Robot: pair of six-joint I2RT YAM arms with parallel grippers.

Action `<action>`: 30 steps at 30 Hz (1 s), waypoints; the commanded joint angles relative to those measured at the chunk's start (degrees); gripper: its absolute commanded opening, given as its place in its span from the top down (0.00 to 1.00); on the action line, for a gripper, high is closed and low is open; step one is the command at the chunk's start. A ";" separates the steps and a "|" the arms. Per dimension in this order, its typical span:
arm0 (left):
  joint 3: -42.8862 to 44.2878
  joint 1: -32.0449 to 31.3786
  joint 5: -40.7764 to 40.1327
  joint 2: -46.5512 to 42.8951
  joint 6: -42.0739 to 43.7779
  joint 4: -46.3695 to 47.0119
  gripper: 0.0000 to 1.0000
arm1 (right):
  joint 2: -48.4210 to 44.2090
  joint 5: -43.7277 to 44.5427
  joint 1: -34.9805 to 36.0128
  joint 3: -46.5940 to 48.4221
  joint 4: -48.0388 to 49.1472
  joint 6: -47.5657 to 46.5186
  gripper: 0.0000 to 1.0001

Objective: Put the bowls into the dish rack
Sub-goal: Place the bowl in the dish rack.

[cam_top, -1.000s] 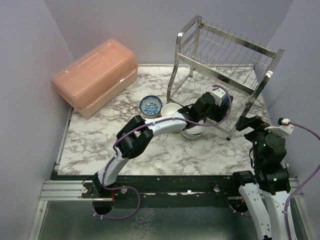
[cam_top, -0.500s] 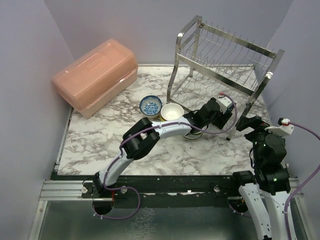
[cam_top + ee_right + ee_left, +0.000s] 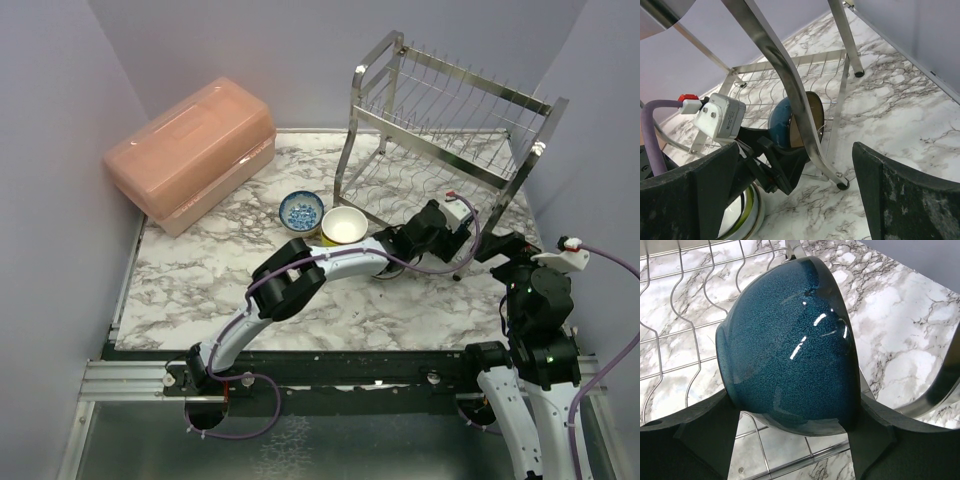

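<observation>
My left gripper (image 3: 790, 426) is shut on a teal bowl (image 3: 790, 345). It holds the bowl on edge over the wire slots of the lower shelf of the steel dish rack (image 3: 452, 108), near the rack's right front leg (image 3: 790, 95). The bowl also shows in the right wrist view (image 3: 781, 124), its brown inside facing right. My right gripper (image 3: 800, 200) is open and empty, just right of the rack's front leg. A blue-and-white bowl (image 3: 300, 211) and a cream bowl (image 3: 343, 225) sit on the table left of the rack. A white bowl with a lime rim (image 3: 746, 216) sits under the left arm.
A pink plastic lidded box (image 3: 190, 150) stands at the back left. The rack's upper shelf (image 3: 455, 85) hangs over the lower one. The rack's chrome leg stands between my right gripper and the teal bowl. The left arm (image 3: 330, 262) stretches across the marble table (image 3: 200, 270).
My left arm has moved down a little, lowering the teal bowl toward the rack's lower shelf. The right arm has not moved.
</observation>
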 commanded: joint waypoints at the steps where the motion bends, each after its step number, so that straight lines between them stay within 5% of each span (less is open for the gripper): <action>1: 3.35 -1.26 -0.89 0.40 0.04 4.44 0.98 | -0.65 0.84 0.38 0.58 -0.12 -0.79 0.00; 4: 3.26 -1.30 -0.21 0.07 0.25 4.48 0.87 | -0.56 0.85 0.37 0.60 -0.13 -0.91 0.00; 8: 3.17 -1.40 0.37 -0.44 0.70 4.45 0.50 | -0.57 0.76 0.37 0.57 0.01 -0.88 0.00; 13: 1.54 -1.47 -1.56 -2.93 0.32 4.47 0.21 | -0.73 0.84 0.37 0.61 -0.15 -1.01 0.00; 20: -3.24 -1.48 -5.20 -8.91 0.47 6.01 0.02 | -0.52 0.34 0.42 0.95 -0.01 -1.16 0.00; 30: -17.41 -1.48 -9.08 -21.72 2.73 7.30 0.01 | -0.08 -3.56 0.37 0.10 0.77 -0.71 0.00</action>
